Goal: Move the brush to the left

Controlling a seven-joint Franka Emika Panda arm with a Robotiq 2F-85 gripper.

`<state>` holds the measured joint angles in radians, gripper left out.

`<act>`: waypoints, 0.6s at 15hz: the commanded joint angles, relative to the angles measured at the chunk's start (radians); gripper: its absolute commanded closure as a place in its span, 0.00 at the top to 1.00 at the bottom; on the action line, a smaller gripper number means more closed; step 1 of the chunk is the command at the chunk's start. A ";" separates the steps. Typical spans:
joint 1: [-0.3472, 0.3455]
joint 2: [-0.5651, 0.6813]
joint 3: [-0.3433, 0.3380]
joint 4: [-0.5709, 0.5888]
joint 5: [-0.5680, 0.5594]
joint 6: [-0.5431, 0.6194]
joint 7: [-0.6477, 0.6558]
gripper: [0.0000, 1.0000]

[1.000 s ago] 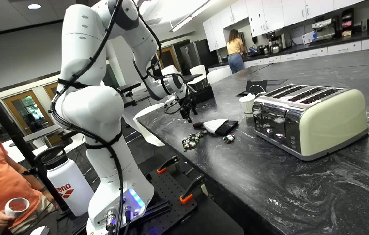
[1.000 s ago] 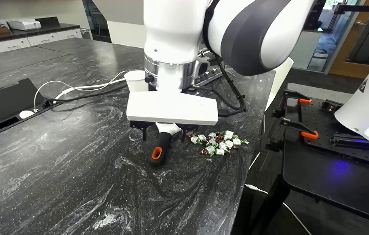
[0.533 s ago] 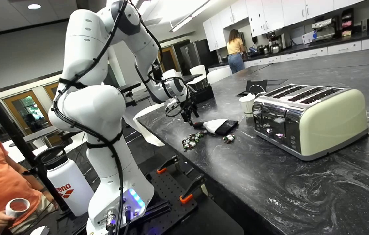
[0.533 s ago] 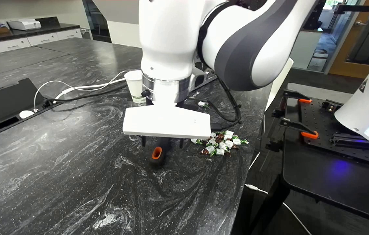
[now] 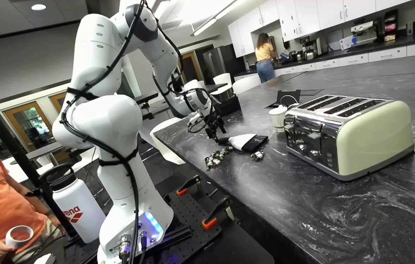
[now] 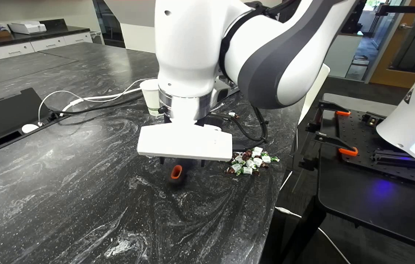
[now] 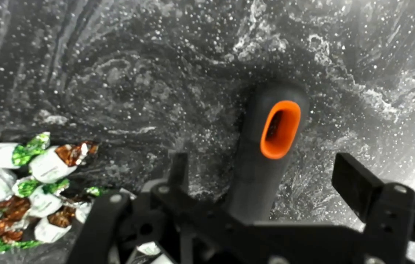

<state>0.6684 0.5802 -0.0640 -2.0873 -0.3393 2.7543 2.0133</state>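
The brush [image 5: 242, 142] lies flat on the dark marbled countertop, with a black handle, a white middle and black bristles towards the toaster. In an exterior view only its handle end [image 6: 176, 176] with the orange-lined hole shows; the rest is hidden behind the hand. In the wrist view the handle [image 7: 255, 172] runs between the fingers. My gripper [image 7: 260, 161] is open, with a gap on each side of the handle. In the exterior views the gripper [image 5: 220, 136] is low over the handle; its fingertips [image 6: 182, 162] are on either side of it. Whether they touch the counter I cannot tell.
Several wrapped candies [image 6: 253, 161] lie beside the brush, also in the wrist view [image 7: 27, 194], with a few more [image 5: 257, 155] near the bristles. A paper cup [image 5: 278, 118] and pale green toaster [image 5: 372, 137] stand beyond. An open black cable box [image 6: 13, 117] sits on the counter.
My gripper has come down, with its fingers staying open. The brush and candies have not moved.
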 commanded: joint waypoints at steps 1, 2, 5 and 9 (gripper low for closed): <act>0.025 0.013 -0.029 0.012 0.015 0.009 0.032 1.00; 0.026 0.016 -0.031 0.013 0.018 0.009 0.030 1.00; 0.021 0.023 -0.028 0.017 0.031 0.004 0.021 1.00; 0.028 0.031 -0.033 0.024 0.027 -0.004 0.017 0.66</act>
<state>0.6767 0.5988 -0.0784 -2.0834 -0.3250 2.7543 2.0154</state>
